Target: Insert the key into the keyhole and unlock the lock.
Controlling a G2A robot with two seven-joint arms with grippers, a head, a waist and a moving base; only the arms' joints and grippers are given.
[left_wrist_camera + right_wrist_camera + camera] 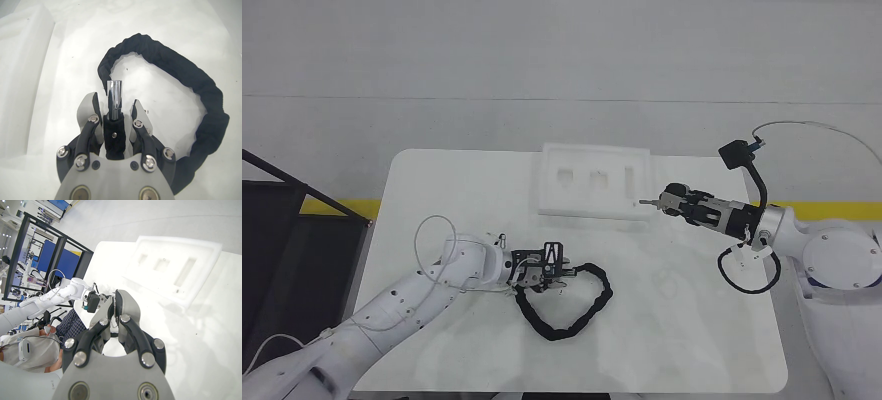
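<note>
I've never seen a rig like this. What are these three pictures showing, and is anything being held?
This is a two-armed robot at a white table. The top view looks down from above its arms; the other two pictures come from cameras on each wrist. The left gripper is open, its fingers either side of the shiny metal end of a chain lock in a black fabric sleeve, lying on the table. The right gripper is shut on a small metal piece, apparently the key, over the table near a white foam tray.

A robotics lab: another robot (pixel 23 267) and black frames (pixel 17 255) behind.
</note>
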